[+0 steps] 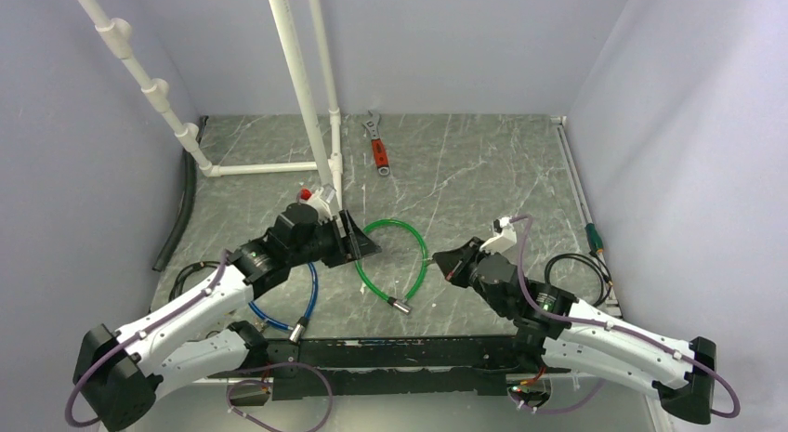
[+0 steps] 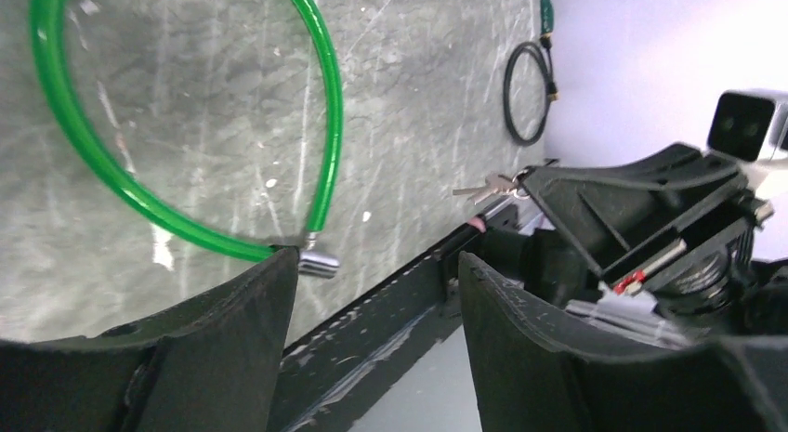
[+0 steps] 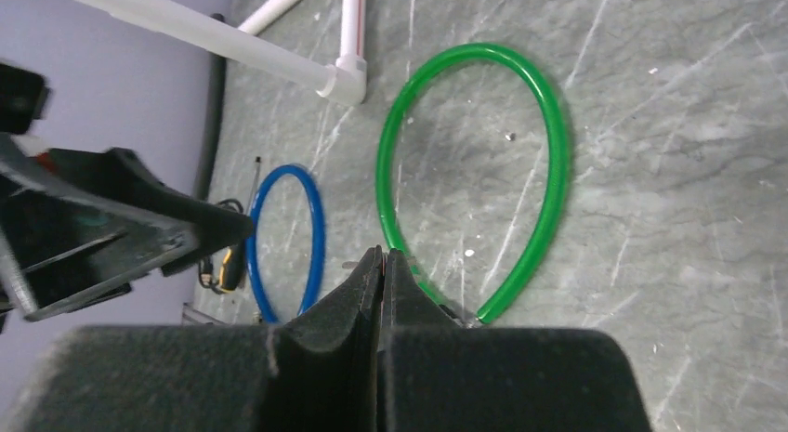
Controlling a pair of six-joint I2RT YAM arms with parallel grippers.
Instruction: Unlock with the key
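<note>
The key (image 2: 490,184), a small silvery bunch, sticks out from the tip of my right gripper (image 1: 446,263), which is shut on it. In the right wrist view the jaws of that gripper (image 3: 383,255) are pressed together above the green cable loop (image 3: 548,200). My left gripper (image 1: 360,235) stands open at the loop's left side with nothing between its fingers. In the left wrist view the left gripper (image 2: 376,265) has one finger (image 2: 232,330) just beside the green cable's silver lock end (image 2: 319,260). That lock end (image 1: 401,305) lies on the table near the front rail.
A blue cable loop (image 1: 311,283) with its own silver end (image 1: 297,332) lies under the left arm. A red-handled wrench (image 1: 377,149) and a white pipe frame (image 1: 302,88) stand at the back. A black hose (image 1: 181,209) runs along the left wall. A black cable coil (image 1: 581,269) sits at the right.
</note>
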